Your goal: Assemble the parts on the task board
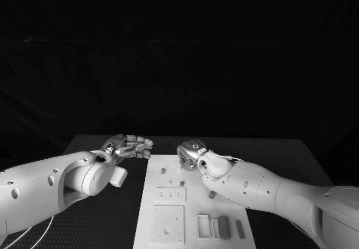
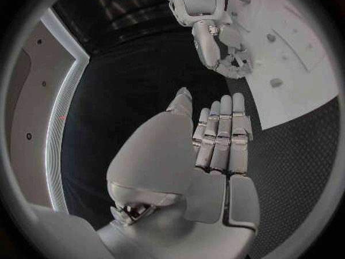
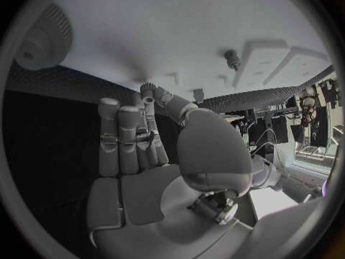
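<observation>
The desk (image 1: 299, 155) is black with a fine woven, mesh-like texture, and beyond its far edge the room falls off into darkness. On its middle lies the task board (image 1: 161, 174), a flat, smooth white plate, long and rectangular, with raised square blocks and shallow slots near its close end.

The left hand (image 1: 132, 146) hovers over the desk just beside the board's far left corner, off the plate. In the left wrist view its silver fingers (image 2: 219, 133) lie straight and pressed side by side, thumb set apart, palm bare; it holds nothing. Its casing is smooth metal, segmented and rounded.

The right hand (image 1: 191, 154) hangs over the far end of the board, just across from the left hand, the two near but apart. Its thumb and forefinger tips are pinched together, with a small grey ridged gear between them.

The parts are small. Two short grey pegs (image 1: 182, 183) stand upright in the board just beside the right wrist; the right wrist view shows one such peg (image 3: 232, 57) and a squat block (image 3: 198, 94) just past the fingertips. Several narrow grey bars (image 1: 223, 226) lie side by side at the board's close end, well apart from both hands, clear of the right forearm.
</observation>
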